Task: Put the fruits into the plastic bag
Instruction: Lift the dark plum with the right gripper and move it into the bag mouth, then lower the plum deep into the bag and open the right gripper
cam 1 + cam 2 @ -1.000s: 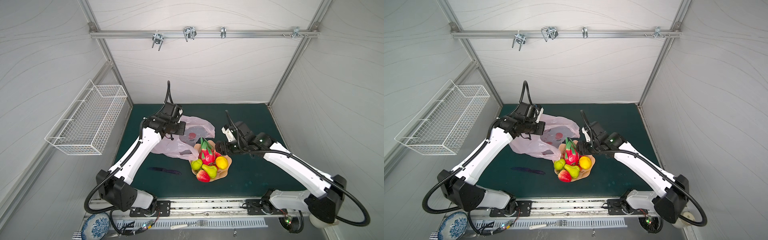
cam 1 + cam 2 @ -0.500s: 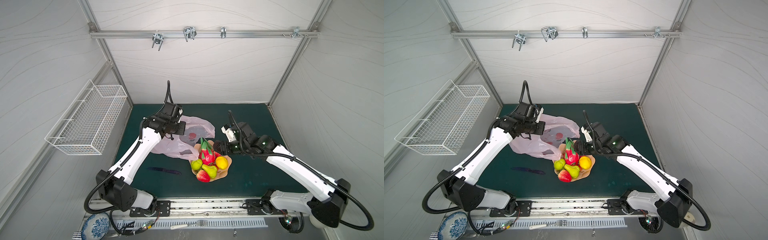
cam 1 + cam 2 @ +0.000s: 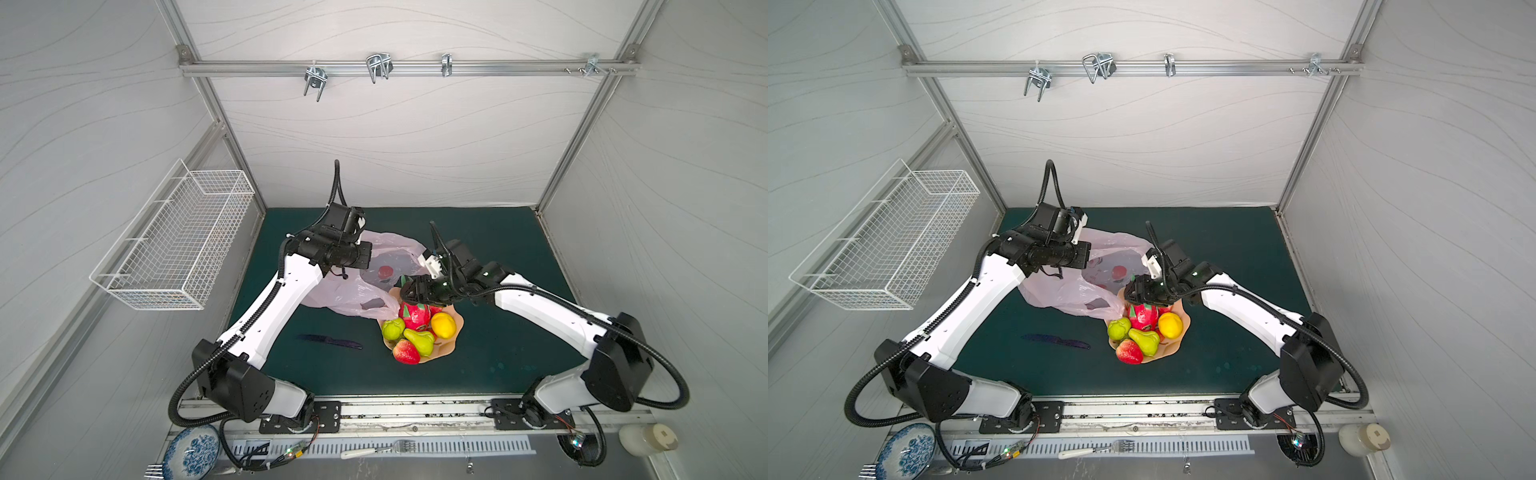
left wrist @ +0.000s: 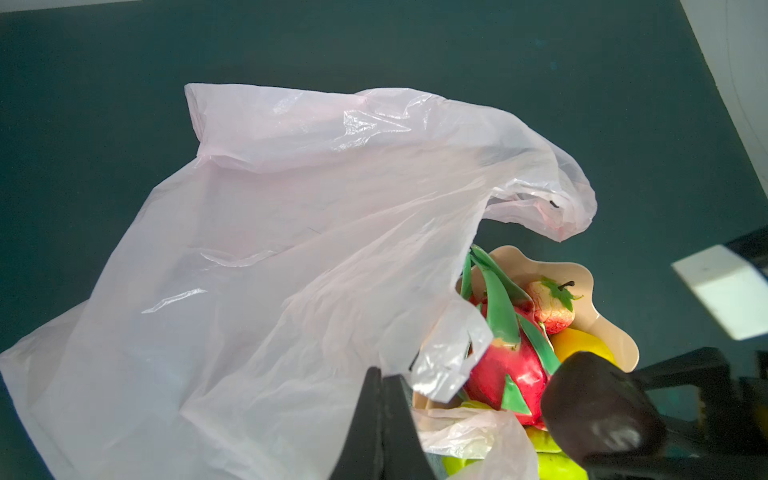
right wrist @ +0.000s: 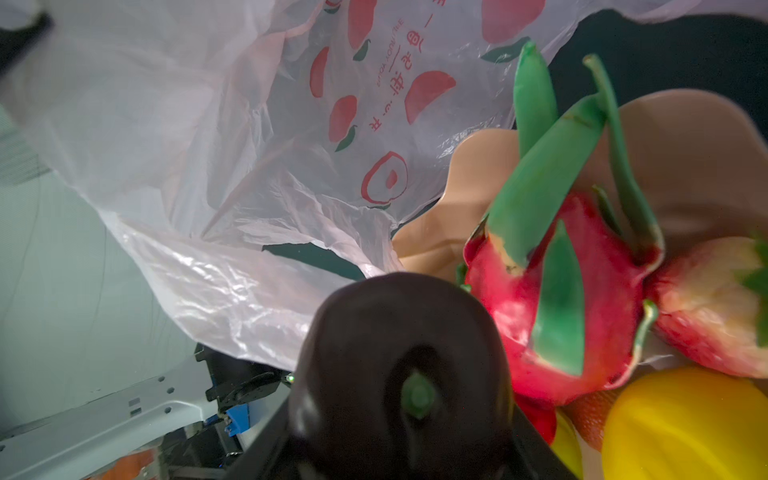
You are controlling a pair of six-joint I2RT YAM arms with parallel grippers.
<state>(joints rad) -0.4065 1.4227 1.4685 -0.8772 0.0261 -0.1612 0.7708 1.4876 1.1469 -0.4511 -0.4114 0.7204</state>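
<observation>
Right wrist: bowl [image 5: 685, 137] holds dragon fruit [image 5: 561, 299], lemon [image 5: 685, 424].

The plastic bag [image 4: 291, 249] is a very thin film, pale pink and half transparent, full of fine wrinkles that shine where the light falls; the red print lies flat on it. The dark fruit [image 5: 395, 353] has a smooth, polished brown-purple skin and a small matt green stem. The dragon fruit [image 5: 582, 311] looks like moulded plastic: the red body is glossy, the green scales are duller. The strawberry [image 4: 552, 309] has a dimpled skin, the lemon [image 3: 443, 324] a smooth one. The bowl [image 5: 685, 166] is peach, smooth and matt. The mat [image 3: 498, 257] is dark green and matt, like cloth. The wire basket [image 3: 178, 245] is white coated wire, and the rail [image 3: 415, 68] is bare metal.
</observation>
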